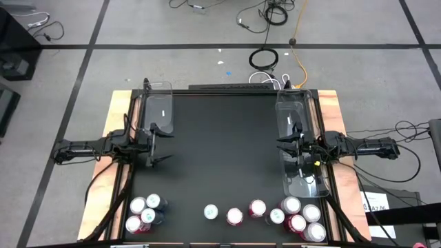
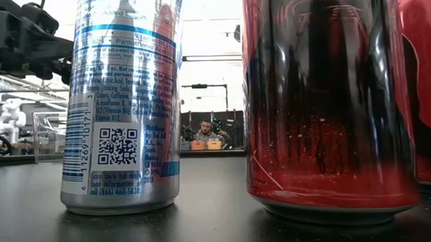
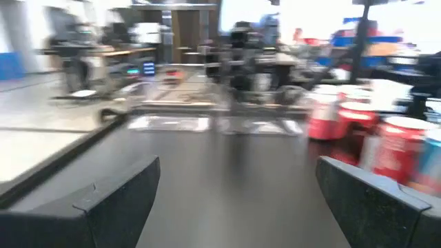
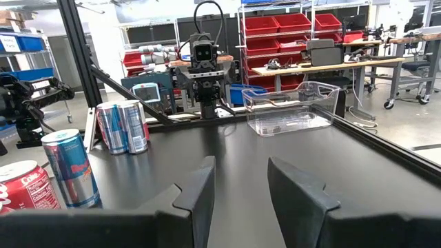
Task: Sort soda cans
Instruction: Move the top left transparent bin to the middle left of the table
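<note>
Several soda cans stand upright on their bases along the black table's near edge: a left cluster [image 1: 145, 211], single cans [image 1: 210, 212] [image 1: 234, 217] [image 1: 257, 208] and a right cluster [image 1: 298, 218]. The low view shows a silver-blue can [image 2: 121, 103] and a red can [image 2: 329, 95] up close. My left gripper [image 1: 162, 145] [image 3: 238, 179] hovers open at the table's left, above mid-depth, with red cans [image 3: 358, 120] off to one side. My right gripper [image 1: 281, 143] [image 4: 241, 182] is open at the table's right, and cans [image 4: 124, 127] [image 4: 69, 169] show beside it.
One clear plastic bin [image 1: 157, 109] [image 4: 293, 107] sits at the table's far left. A second clear bin [image 1: 302, 138] lies along the right side under my right arm. Black table surface [image 1: 220, 151] stretches between the arms. Wooden borders and rails run along both sides.
</note>
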Motion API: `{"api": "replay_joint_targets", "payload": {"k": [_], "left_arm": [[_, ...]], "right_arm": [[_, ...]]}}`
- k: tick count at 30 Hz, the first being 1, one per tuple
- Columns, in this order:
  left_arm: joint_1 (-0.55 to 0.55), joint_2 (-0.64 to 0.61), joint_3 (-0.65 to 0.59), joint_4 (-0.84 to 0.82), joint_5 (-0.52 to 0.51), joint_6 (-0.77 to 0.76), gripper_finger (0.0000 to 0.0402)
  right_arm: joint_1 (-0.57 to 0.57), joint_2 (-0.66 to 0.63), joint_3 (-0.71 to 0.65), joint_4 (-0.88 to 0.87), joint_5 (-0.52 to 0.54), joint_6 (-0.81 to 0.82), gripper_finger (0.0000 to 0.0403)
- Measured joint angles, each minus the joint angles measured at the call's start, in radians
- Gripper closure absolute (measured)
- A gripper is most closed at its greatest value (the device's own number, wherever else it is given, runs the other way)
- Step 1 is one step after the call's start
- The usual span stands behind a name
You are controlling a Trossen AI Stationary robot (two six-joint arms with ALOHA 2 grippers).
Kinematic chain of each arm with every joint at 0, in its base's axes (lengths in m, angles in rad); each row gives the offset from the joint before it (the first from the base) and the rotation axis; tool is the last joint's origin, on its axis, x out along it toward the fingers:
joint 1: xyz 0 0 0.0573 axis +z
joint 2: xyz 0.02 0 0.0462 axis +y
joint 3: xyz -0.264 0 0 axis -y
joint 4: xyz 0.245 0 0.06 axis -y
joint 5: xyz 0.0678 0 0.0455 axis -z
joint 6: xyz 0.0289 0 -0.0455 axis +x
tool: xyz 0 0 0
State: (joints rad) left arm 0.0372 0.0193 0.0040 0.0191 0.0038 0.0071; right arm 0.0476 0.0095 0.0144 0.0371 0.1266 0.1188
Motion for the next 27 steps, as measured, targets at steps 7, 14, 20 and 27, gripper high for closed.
{"api": "replay_joint_targets", "payload": {"k": [7,14,20,27], "left_arm": [[0.0,0.0,0.0,0.017,-0.123,0.0,0.0004],[0.0,0.0,0.0,0.025,-0.164,0.0,0.0004],[0.0,0.0,0.0,0.025,-0.165,-0.001,0.0004],[0.0,0.0,0.0,0.025,-0.151,-0.243,0.0004]], "right_arm": [[0.0,0.0,0.0,0.0,0.0,0.0,0.0275],[0.0,0.0,0.0,0.0,0.0,0.0,0.0275],[0.0,0.0,0.0,0.0,0.0,0.0,0.0275],[0.0,0.0,0.0,0.0,0.0,0.0,0.0275]]}}
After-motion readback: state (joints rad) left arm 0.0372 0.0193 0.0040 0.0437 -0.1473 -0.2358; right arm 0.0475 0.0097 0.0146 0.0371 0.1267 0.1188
